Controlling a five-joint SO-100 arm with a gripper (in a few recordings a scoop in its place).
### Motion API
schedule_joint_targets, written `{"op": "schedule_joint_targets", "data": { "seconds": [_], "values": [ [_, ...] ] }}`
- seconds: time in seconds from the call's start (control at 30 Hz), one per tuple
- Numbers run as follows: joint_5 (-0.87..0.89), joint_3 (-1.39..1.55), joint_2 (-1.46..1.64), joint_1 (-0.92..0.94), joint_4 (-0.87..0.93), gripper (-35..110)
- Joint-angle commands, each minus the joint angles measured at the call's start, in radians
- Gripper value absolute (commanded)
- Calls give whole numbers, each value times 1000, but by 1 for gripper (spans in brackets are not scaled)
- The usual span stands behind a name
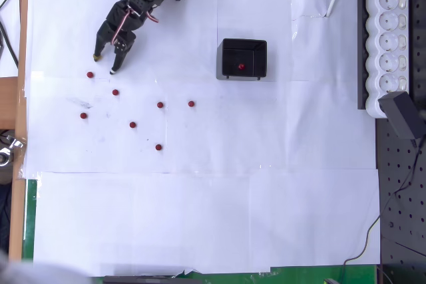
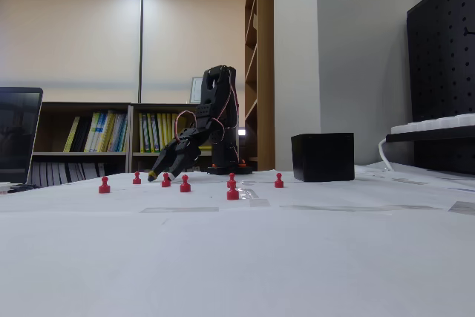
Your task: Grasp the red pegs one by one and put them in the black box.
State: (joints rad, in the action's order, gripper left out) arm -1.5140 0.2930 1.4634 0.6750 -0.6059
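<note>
Nearest the lens in the fixed view: bare white-paper-covered worktop (image 2: 237, 257), then the scatter of small dark-red plastic pegs (image 2: 232, 193), each a round knob on a narrow neck over a wider base, standing upright. Overhead view gives seven loose on the paper: (image 1: 90, 75), (image 1: 115, 92), (image 1: 83, 116), (image 1: 133, 125), (image 1: 160, 105), (image 1: 191, 104), (image 1: 158, 147). An eighth (image 1: 241, 67) sits inside the small rectangular open-top black plastic box (image 1: 243, 58), to the right of the cluster in that view, well apart from it. Black two-finger claw (image 1: 106, 62) hangs tips-down with fingers spread, nothing between them, near the top-left peg (image 1: 90, 75) but not touching; in the fixed view the claw (image 2: 168, 172) sits low over the back row. Handling, my read: pegs are rigid, very light, smooth plastic, so they tip or skate if one finger lands first. Best hold looks like the neck or knob, fingers straddling from above, closing evenly. No crush risk I'd worry about; the risk is pinging one sideways or knocking a neighbour. Box walls are thin and it looks light, so release from above the opening, without touching the rim.
</note>
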Motion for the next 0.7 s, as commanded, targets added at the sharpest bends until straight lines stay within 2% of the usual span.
{"op": "schedule_joint_targets", "data": {
  "seconds": [0.0,0.67],
  "values": [
    [-14,71,48,20,-31,20],
    [-6,206,172,55,-2,20]
  ]
}}
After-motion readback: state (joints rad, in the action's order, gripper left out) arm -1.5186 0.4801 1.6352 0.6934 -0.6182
